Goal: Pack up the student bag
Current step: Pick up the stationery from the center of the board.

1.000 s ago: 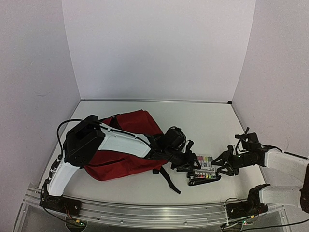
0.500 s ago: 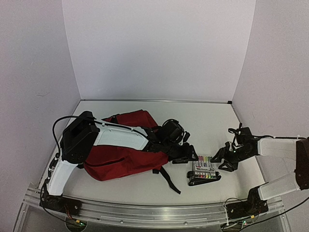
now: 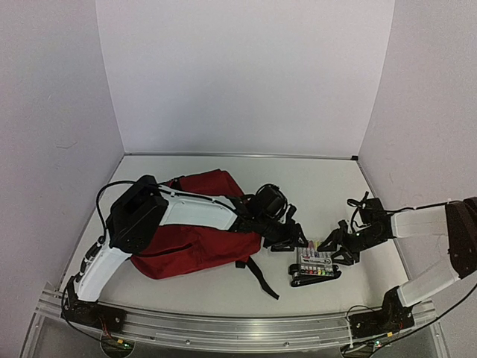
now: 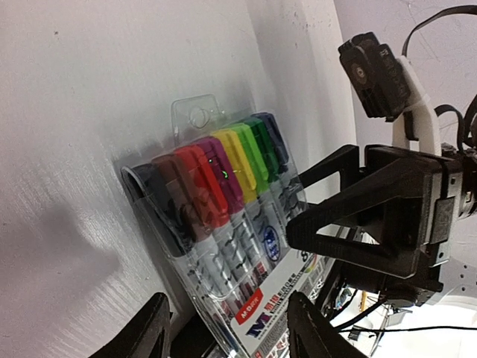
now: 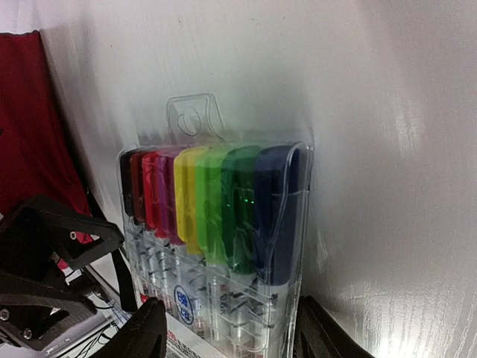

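White tabletop [image 3: 320,186], pale lilac walls. Red student bag [image 3: 190,252] lies left of centre in top view, partly under left arm, opening not visible. Clear marker pack [image 3: 314,262] sits apart from bag, lower right of centre. At pack's upper left, left gripper [image 3: 294,244]; at its right edge, right gripper [image 3: 333,250]. Both sets of jaws spread, pinching nothing. Risk: two arms crowding one slick pack. Fingers may collide, or one-sided nudge may skid pack away before any grip closes.
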You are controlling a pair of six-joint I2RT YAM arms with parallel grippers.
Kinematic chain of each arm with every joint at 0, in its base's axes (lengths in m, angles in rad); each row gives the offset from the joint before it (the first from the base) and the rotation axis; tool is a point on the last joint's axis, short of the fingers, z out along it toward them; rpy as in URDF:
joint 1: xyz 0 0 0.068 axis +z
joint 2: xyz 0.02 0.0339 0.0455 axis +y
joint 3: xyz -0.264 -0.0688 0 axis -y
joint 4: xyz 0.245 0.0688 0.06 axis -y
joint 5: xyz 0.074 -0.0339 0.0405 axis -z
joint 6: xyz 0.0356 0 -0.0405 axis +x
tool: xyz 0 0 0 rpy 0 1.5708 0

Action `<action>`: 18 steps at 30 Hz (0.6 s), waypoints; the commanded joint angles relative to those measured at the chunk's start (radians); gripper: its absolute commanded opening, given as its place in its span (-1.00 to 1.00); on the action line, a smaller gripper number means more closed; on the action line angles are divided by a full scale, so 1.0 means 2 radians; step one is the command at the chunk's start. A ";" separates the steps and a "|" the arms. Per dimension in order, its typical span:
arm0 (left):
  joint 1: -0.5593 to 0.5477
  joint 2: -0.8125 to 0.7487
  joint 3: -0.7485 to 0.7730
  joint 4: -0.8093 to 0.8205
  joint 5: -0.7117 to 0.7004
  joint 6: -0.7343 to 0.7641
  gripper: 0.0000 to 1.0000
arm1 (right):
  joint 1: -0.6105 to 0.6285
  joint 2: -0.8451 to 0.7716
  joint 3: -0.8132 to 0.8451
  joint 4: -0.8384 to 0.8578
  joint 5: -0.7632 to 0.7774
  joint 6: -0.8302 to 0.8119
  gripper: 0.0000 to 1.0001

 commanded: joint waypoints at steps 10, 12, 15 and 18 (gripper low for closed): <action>-0.002 0.037 0.036 0.025 0.050 -0.021 -0.16 | 0.002 0.021 -0.025 0.091 -0.066 0.037 -0.12; -0.002 0.034 0.036 0.027 0.051 -0.022 -0.20 | 0.002 0.011 -0.028 0.098 -0.069 0.048 -0.27; -0.002 0.023 0.031 0.031 0.049 -0.020 -0.21 | 0.002 -0.017 -0.032 0.105 -0.071 0.073 -0.54; -0.001 0.008 0.030 0.033 0.041 -0.013 -0.22 | 0.002 -0.061 -0.033 0.111 -0.070 0.108 -0.74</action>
